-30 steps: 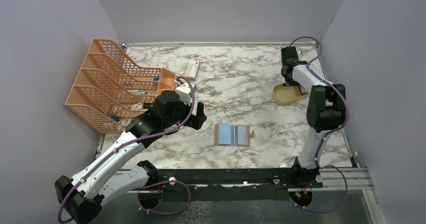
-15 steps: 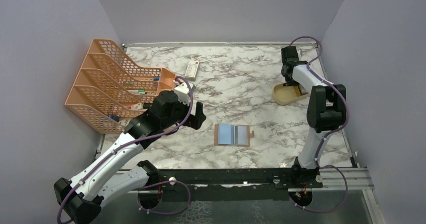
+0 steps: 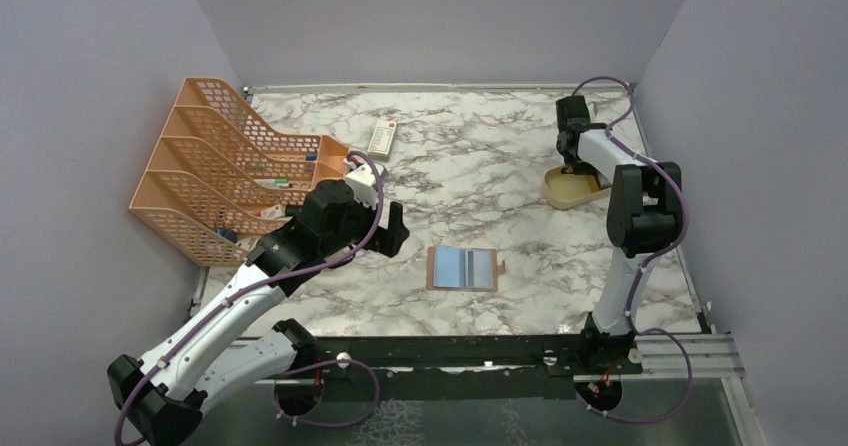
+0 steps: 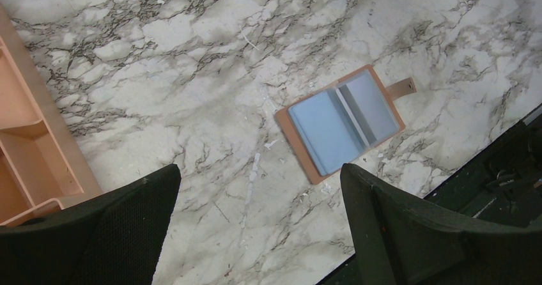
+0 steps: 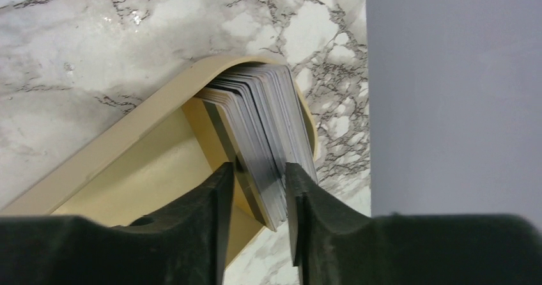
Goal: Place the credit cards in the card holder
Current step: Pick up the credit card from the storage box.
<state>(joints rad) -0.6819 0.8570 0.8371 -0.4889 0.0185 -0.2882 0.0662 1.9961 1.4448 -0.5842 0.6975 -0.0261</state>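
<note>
The card holder [image 3: 462, 268] lies open and flat on the marble near the front middle, brown rim round pale blue and grey panels, its clasp tab to the right. In the left wrist view the card holder [image 4: 342, 122] lies ahead of my left gripper [image 4: 259, 170], which hovers wide open and empty; from above, the left gripper [image 3: 395, 234] is left of the holder. A leaning stack of silver-grey credit cards [image 5: 255, 106] stands in a tan box [image 5: 128, 138]. My right gripper [image 5: 259, 170] has its fingers still apart on either side of part of that stack, which still rests in the box.
The tan box [image 3: 565, 191] sits at the right, close to the side wall. An orange mesh file rack [image 3: 220, 166] fills the left side, with a white remote-like item [image 3: 383, 138] to the right of it. The table's dark front edge [image 4: 511, 170] runs close to the holder.
The right arm has lowered slightly over the tan box. The left arm has barely moved; the card holder lies where it was.
</note>
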